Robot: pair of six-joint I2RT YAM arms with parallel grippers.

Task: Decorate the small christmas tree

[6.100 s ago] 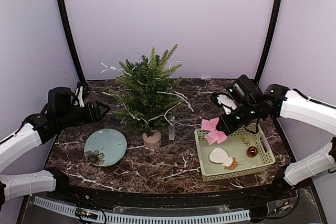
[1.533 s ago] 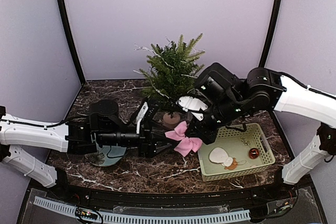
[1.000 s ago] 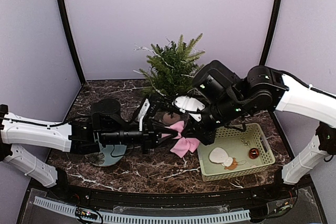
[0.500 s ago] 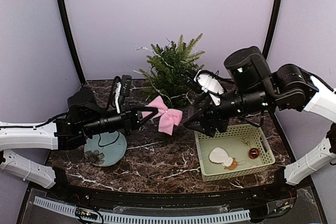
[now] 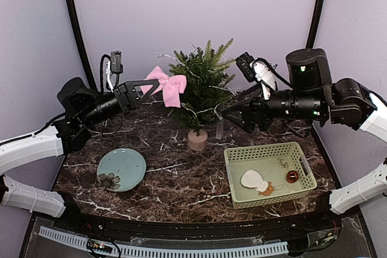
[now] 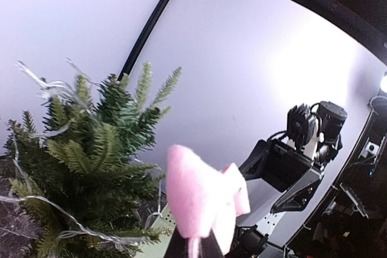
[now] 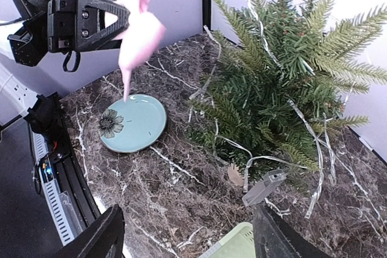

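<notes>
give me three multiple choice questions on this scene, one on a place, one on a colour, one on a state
1. Where does the basket sit?
A) right of the tree, nearer the arms
B) on the plate
C) behind the tree

2. What colour is the bow?
A) red
B) pink
C) white

3. The left jaws are
A) open and empty
B) shut on the basket
C) shut on the bow

Answers: 1 A, the top view shows it low and right of the tree. 2 B, it looks pink in all three views. 3 C, the bow hangs from the closed left jaws, up near the treetop.
</notes>
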